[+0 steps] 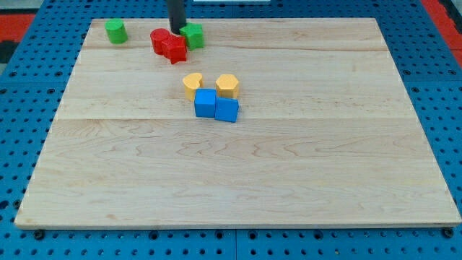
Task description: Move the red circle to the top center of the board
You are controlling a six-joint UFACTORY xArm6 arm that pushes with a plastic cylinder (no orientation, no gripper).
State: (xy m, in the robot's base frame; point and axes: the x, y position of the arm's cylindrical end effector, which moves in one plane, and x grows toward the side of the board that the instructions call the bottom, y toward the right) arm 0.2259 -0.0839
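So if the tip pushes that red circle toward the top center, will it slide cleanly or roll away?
The red circle probably slides, not rolls: it appears to stand flat on the smooth wooden board. It likely won't move alone, since the other red block touches it. My tip sits between it and the green block.

red circle [159, 40] hemmed by red block [175, 50], green block [193, 35] beside
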